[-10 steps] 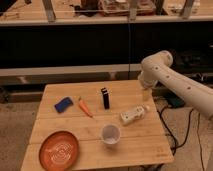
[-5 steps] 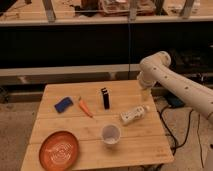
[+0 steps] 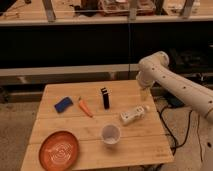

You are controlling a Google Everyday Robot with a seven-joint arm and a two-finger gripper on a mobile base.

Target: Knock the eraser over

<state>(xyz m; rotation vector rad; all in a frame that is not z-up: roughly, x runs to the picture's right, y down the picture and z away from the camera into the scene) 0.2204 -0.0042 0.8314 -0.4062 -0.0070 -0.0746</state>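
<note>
At the near edge of the table (image 3: 142, 145), an orange plate (image 3: 59, 150) is lying at the left corner, and a white cup (image 3: 110, 134) is standing upright close to the middle. Behind the cup and to the right, a white bottle (image 3: 134, 114) is lying on its side. Further back, a carrot (image 3: 84, 106) and a flat blue pad (image 3: 63, 104) are lying just beside each other on the left.

The eraser (image 3: 105, 97) is sitting near the middle of the far half, between the carrot and the bottle but touching neither. It is looking like a slim black block standing on its end, though I am not fully certain. If so, a light side push should be tipping it.

The hand (image 3: 144, 94) is hanging from the bent white arm above the far right part of the table, well apart from the eraser, and I cannot tell if it is open or closed. It is probably waiting there so it can be sweeping leftward without hitting the bottle.
</note>
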